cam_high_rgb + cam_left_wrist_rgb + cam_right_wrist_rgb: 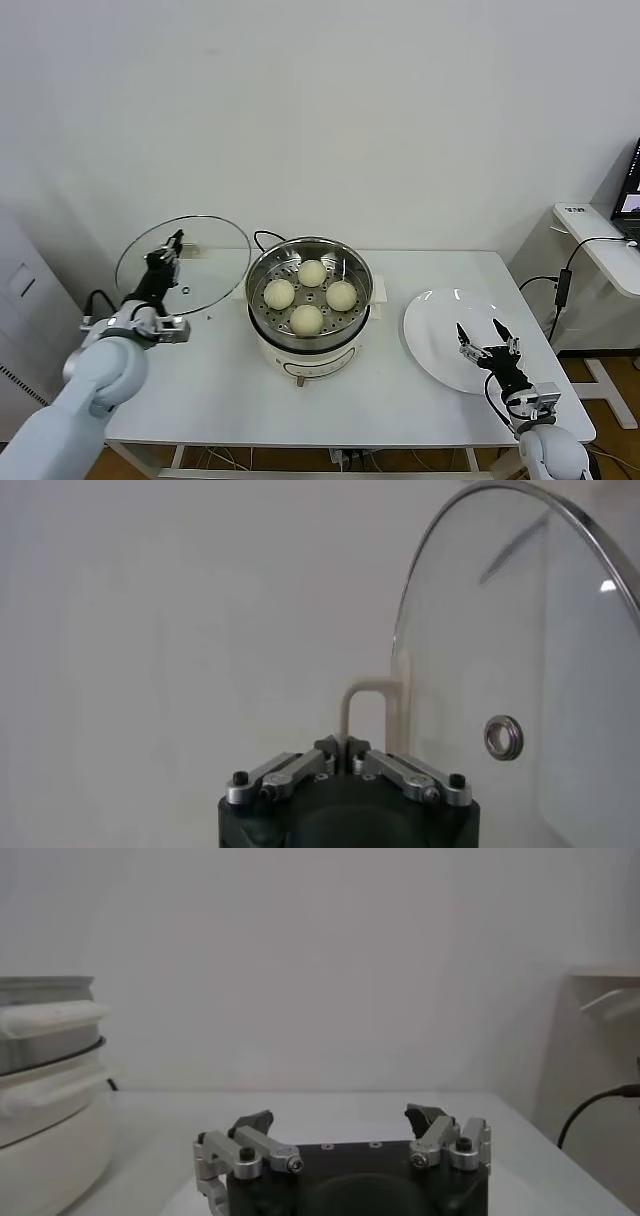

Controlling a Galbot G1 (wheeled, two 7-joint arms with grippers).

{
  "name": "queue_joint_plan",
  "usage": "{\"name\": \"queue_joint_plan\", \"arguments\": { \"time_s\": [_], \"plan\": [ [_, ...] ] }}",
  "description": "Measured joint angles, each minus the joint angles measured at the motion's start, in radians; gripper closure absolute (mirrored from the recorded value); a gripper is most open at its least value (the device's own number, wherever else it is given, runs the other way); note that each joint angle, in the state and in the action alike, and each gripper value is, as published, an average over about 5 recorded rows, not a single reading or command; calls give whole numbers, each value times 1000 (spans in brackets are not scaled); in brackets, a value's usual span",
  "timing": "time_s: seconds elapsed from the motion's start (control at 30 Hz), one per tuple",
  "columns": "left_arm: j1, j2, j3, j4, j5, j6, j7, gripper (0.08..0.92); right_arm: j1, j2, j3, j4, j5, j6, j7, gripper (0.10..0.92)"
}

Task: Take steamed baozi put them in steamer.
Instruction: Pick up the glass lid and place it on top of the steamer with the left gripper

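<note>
1. Four steamed baozi (310,294) sit inside the steamer (309,305), centre of the white table (220,380).
2. Left gripper (170,250), left of steamer, clamped on glass lid (183,266) by its cream handle (370,712), lid held upright.
3. Right gripper (486,340) hovers w/ jaws wide apart, holding nothing, over white plate (440,335), right of steamer.

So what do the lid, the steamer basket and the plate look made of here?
Lid: clear glass with a metal rim, see-through, cream handle probably plastic. Steamer: shiny, reflective perforated metal, likely stainless steel, on a cream base. Plate: glossy white, ceramic or melamine, cannot tell.
</note>
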State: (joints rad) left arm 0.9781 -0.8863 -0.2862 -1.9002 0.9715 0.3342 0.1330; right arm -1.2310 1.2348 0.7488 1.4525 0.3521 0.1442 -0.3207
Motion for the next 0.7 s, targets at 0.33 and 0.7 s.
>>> {"name": "queue_joint_plan", "arguments": {
  "time_s": [0.33,0.7],
  "plan": [
    [-116,-56,178,-31,108,158,111,891,0,0,6,-2,0,0,3,203],
    [-203,-152,312,-1,218,254,171,891,-2,-1,11,-3,0,0,3,203]
  ]
}}
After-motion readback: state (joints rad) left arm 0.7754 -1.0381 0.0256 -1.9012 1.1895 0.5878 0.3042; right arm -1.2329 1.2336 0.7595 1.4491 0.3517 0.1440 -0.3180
